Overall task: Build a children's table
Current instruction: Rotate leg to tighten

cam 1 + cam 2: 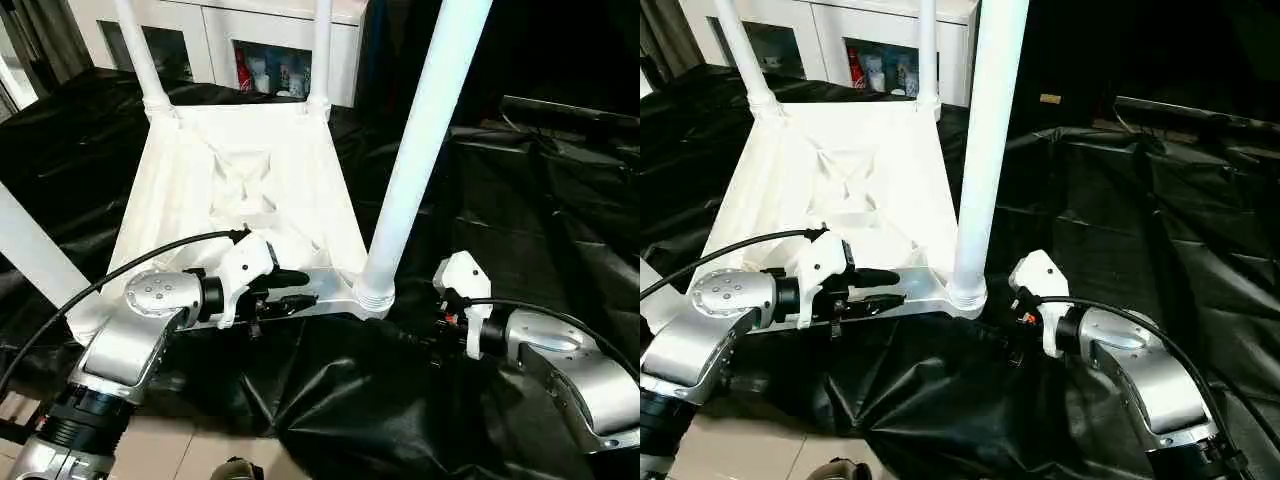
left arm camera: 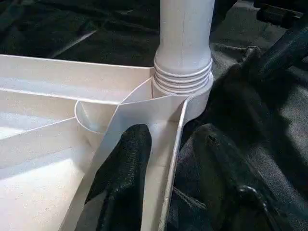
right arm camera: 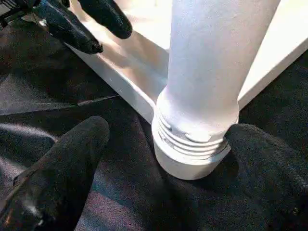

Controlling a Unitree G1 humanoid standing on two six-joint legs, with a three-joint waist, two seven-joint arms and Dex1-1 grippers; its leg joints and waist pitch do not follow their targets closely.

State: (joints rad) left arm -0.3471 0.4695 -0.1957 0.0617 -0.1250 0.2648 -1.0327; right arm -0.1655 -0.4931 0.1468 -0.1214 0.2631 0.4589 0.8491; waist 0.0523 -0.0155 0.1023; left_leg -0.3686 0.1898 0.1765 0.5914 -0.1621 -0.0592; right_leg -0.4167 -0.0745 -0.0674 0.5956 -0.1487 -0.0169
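left gripper (image 1: 285, 290): clamped on table top (image 1: 240, 170) near rim, 9 o'clock of leg (image 1: 420, 150) | right gripper (image 3: 159, 159): jaws apart around leg base, 3 o'clock

Black sheeting (image 1: 520, 230) — upturned white table top (image 1: 250, 200) directly on it

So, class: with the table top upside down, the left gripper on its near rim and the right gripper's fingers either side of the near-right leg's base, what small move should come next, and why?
Probably close the right gripper on the leg: threads still show above its socket, while the left gripper steadies the rim.
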